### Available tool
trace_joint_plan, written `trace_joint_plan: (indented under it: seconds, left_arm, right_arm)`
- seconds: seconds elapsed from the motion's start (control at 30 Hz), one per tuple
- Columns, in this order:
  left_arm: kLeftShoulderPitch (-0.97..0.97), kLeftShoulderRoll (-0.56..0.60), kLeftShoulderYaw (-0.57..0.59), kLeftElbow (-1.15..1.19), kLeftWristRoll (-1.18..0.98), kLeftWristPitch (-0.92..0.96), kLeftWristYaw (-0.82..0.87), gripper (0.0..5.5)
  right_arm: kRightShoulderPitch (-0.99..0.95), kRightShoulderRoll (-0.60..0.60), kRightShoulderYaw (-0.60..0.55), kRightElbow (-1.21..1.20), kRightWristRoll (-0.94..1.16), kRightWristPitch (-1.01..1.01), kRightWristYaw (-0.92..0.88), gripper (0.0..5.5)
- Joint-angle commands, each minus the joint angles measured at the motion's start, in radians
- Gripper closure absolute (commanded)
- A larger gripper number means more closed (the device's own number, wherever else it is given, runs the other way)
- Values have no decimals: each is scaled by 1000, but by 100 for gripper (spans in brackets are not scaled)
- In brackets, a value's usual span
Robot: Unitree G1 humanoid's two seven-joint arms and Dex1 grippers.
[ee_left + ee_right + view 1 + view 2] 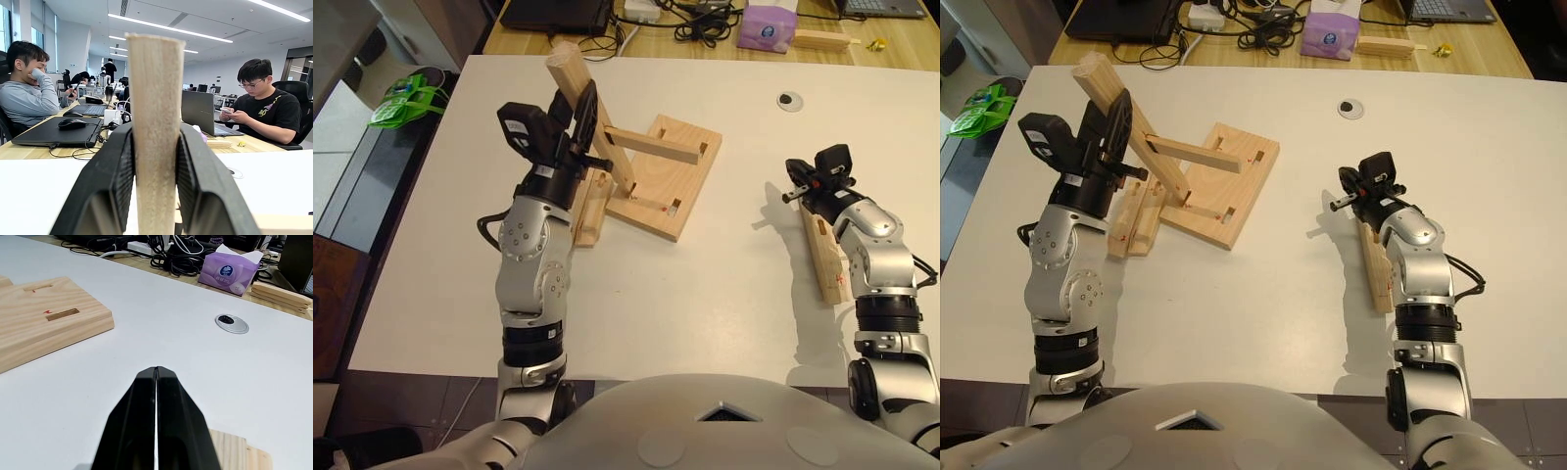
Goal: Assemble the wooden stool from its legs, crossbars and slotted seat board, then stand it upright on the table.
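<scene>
My left gripper [582,117] pinches the tilted leg [566,69] at the board's [683,162] left edge, right gripper [156,377] pressed together over a spare leg [823,262] right of the board; I'd worry the tilt jams the joint.

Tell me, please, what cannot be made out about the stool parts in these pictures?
- Held leg: lower end hidden between the left jaws, left wrist view.
- Wooden pieces beside the seat board: left arm covers them, head views; count unclear.
- Loose piece: right forearm overlaps it, head views.
- Board's red marks: too small to read.
</scene>
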Motion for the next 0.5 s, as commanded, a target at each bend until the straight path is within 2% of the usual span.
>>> trace_joint_plan:
  seconds: [0.03,0.17,0.5]
  left_arm:
    - [21,-7,-2,-40,-6,27,14,447]
    - [16,-25,25,-61,-32,14,30,447]
    - [64,-24,-11,-14,-10,-7,-5,447]
  right_arm:
    - [-20,-17,-31,49,6,-7,-17,550]
    - [-20,-13,-36,75,1,-31,-30,550]
    - [-22,-4,-33,86,14,-45,-36,550]
